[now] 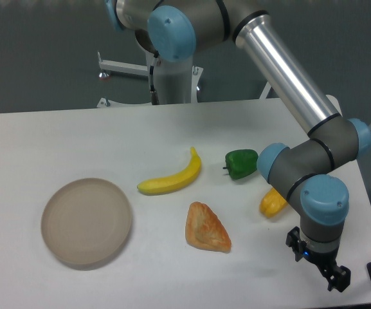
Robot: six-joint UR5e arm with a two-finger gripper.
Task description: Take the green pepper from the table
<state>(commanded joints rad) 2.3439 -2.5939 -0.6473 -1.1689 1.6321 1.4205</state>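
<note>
The green pepper (pixel 241 163) is small, glossy and dark green, and lies on the white table (pixel 76 141) right of centre, with its short stem pointing left. It is in full view and nothing touches it. My gripper (pixel 335 278) hangs low over the table's front right corner, well to the right of and in front of the pepper. Its black fingers show below the wrist and stand wide open. Nothing shows in its grasp.
A yellow pepper (pixel 272 203) lies just in front and to the right of the green one, partly behind my forearm. A banana (pixel 172 179) lies left of the green pepper, a golden pastry (pixel 206 227) nearer the front, and a round beige plate (pixel 87 222) at the left.
</note>
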